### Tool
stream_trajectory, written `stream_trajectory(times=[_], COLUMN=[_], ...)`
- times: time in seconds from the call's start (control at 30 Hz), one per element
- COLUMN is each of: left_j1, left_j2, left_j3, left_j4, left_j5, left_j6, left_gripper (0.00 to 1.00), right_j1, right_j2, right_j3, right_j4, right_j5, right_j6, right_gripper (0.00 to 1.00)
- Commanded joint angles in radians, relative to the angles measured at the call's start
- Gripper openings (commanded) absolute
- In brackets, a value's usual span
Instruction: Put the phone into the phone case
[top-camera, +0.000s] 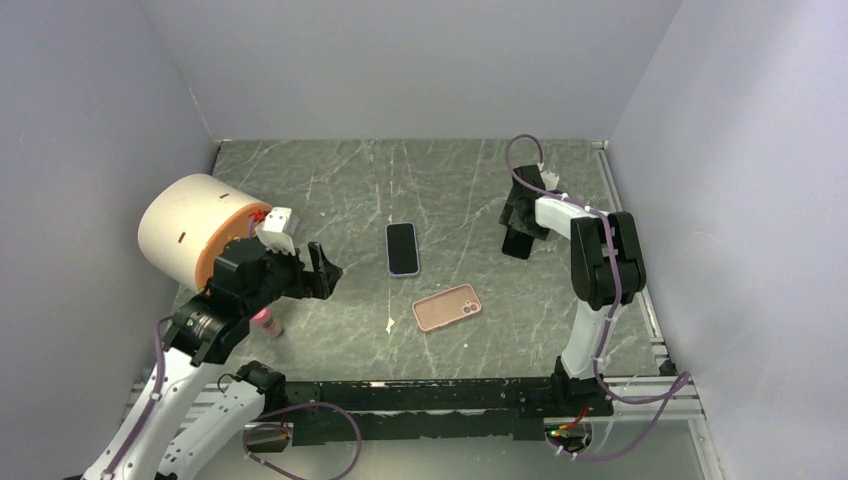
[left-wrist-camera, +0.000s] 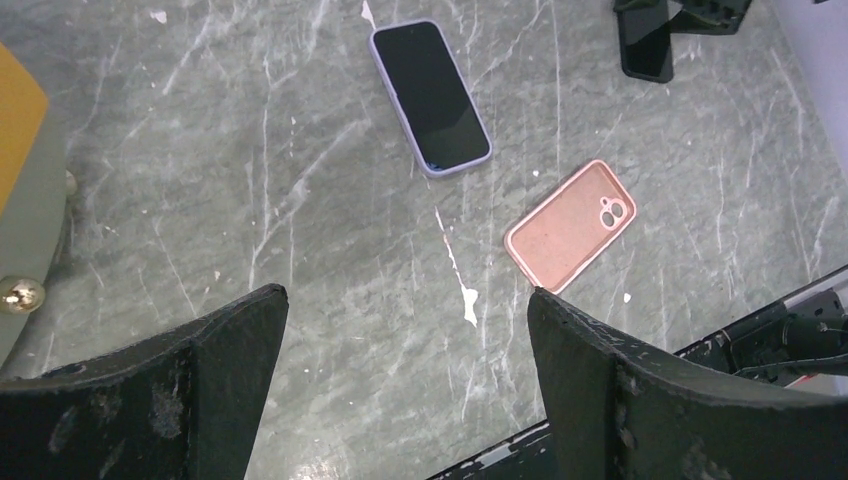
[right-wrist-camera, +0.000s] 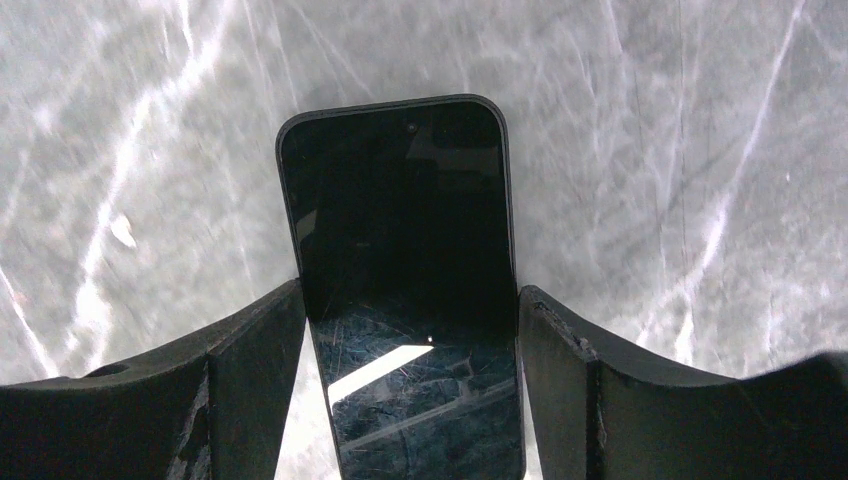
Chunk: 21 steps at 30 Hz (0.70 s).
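A bare black phone sits between the fingers of my right gripper, which press on its two long sides; it is low over the table at the right. The empty pink phone case lies open side up near the table's middle, also in the left wrist view. A second phone in a lavender case lies screen up behind it. My left gripper hangs open and empty above the table's left, away from both.
A large white and orange cylinder stands at the left beside the left arm. A small pink object lies under that arm. A white mark in the tabletop shows left of the pink case. A black rail runs along the near edge.
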Motion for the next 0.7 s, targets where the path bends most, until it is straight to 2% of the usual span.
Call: stream_trajectory(times=[0.0, 0.2, 0.43, 0.53, 0.67], left_j1=[-0.001, -0.002, -0.005, -0.025, -0.108], left_j2=[0.059, 0.168, 0.330, 0.386, 0.487], left_j3=[0.041, 0.054, 0.077, 0.064, 0.063], left_j4=[0.024, 0.050, 0.103, 0.150, 0.198], left_j5=[0.039, 0.196, 0.311, 0.287, 0.195], left_j6=[-0.007, 0.016, -0.016, -0.042, -0.047], left_gripper=[0.95, 0.95, 0.84, 0.79, 0.77], right_j1=[-0.002, 0.006, 0.021, 0.030, 0.046], right_j2=[-0.134, -0.269, -0.433, -0.516, -0.608], right_j3=[-0.084, -0.224, -0.377, -0.445, -0.517], right_j4=[0.004, 0.015, 0.022, 0.027, 0.004], right_j5=[-0.038, -0.090, -0.150, -0.181, -0.208], right_j6=[-0.035, -0.031, -0.011, 0.000, 0.008], right_gripper=[0.57, 0.52, 0.50, 0.49, 0.47])
